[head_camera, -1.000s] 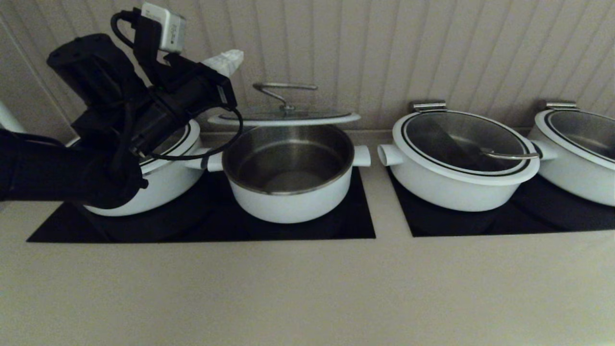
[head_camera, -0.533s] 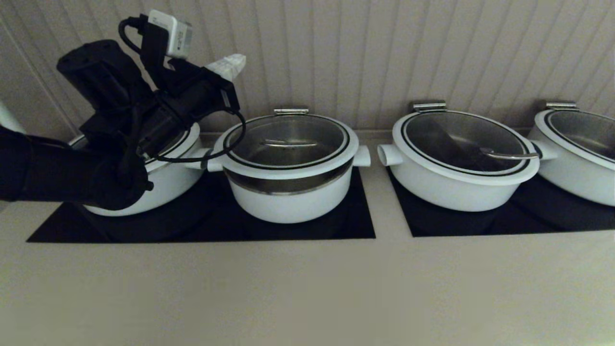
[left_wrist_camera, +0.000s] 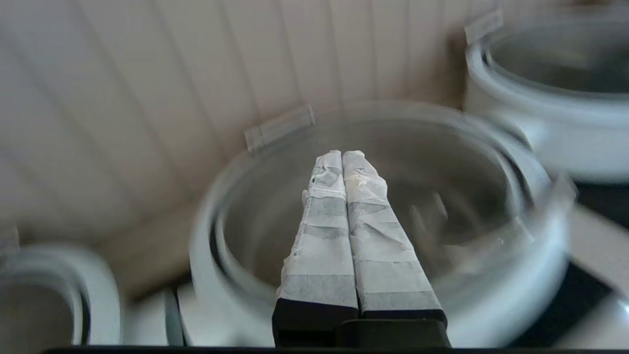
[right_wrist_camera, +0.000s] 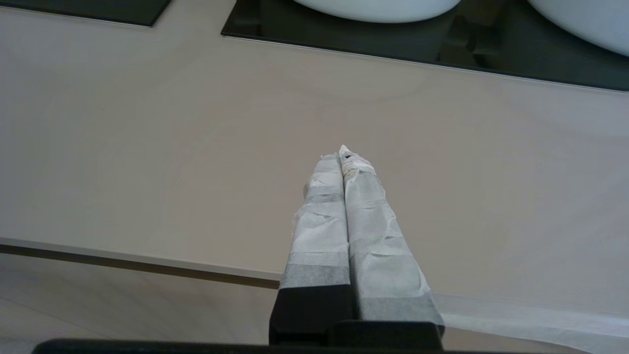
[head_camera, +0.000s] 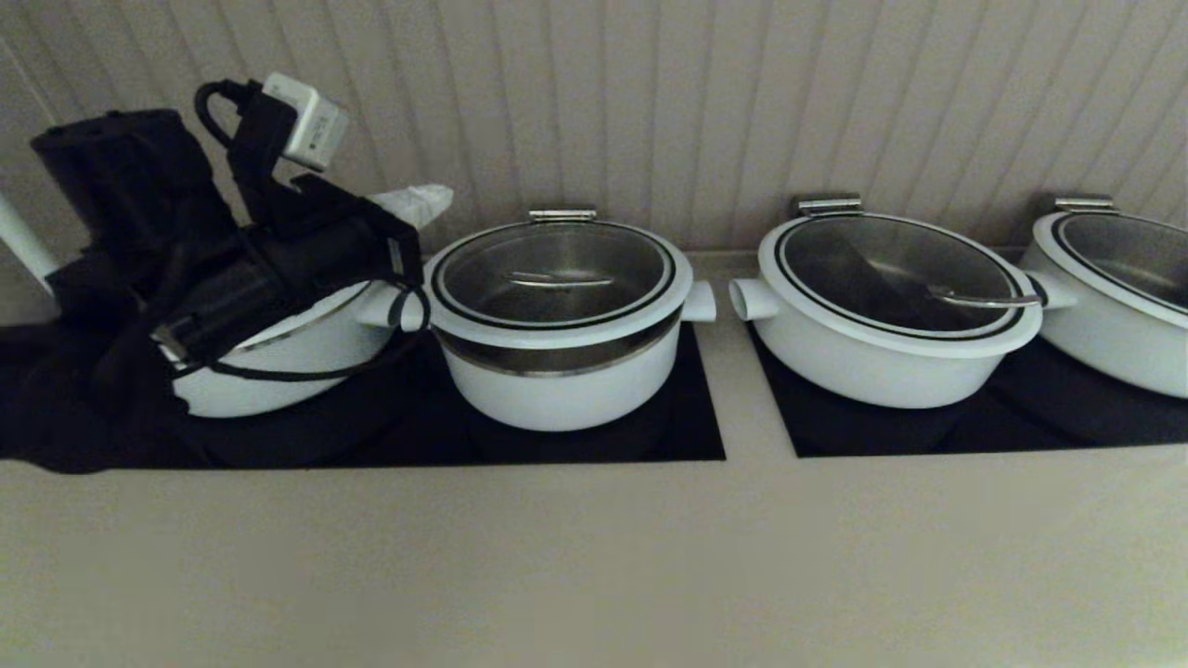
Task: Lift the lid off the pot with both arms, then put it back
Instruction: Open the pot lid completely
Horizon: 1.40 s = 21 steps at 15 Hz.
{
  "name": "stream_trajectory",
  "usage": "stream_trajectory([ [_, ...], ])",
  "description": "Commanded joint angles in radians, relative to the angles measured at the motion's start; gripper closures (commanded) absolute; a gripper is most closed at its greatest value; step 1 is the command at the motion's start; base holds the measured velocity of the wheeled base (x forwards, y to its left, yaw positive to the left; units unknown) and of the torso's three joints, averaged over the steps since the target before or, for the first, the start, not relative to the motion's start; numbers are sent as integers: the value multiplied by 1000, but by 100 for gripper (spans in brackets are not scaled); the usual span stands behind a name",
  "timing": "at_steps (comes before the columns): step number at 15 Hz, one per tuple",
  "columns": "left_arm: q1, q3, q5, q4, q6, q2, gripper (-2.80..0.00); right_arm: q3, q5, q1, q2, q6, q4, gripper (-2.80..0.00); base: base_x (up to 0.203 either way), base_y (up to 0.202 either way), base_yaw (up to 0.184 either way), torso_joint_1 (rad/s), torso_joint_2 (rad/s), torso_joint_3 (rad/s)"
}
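The lid [head_camera: 557, 276], glass with a white rim and black ring, sits not fully closed on the deep white pot [head_camera: 561, 394] on the left black cooktop. My left gripper [head_camera: 429, 200] is shut and empty. It hovers just left of the pot, above the neighbouring pot, clear of the lid. In the left wrist view its fingertips [left_wrist_camera: 343, 155] point at the blurred lid [left_wrist_camera: 442, 206]. My right gripper [right_wrist_camera: 342, 151] is shut and empty, low over the beige counter [right_wrist_camera: 147, 147] near its front edge. It is out of the head view.
A wider white pot [head_camera: 297, 366] stands under my left arm. Two more lidded pots [head_camera: 882, 357] [head_camera: 1114, 315] stand on the right cooktop [head_camera: 1021, 422]. A panelled wall [head_camera: 742, 93] rises close behind. The beige counter [head_camera: 594, 557] stretches in front.
One second ago the lid stood raised behind the open pot; now it rests on the pot. My left arm has since drawn back to the left and lower.
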Motion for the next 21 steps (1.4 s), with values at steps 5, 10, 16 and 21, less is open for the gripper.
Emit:
stream_trajectory([
  [5,-4,253,-5,351,3,-351,0,0,1,0,-10,-1,1,0,0,0,0,0,0,0],
  [10,-23,448,-13,422,4,-427,0,1,1,0,-17,-1,1,0,0,0,0,0,0,0],
  [16,-24,522,-8,126,5,-248,0,-1,1,0,-17,-1,2,0,0,0,0,0,0,0],
  [21,-25,516,-1,8,6,-135,0,-1,2,0,-17,-1,2,0,0,0,0,0,0,0],
])
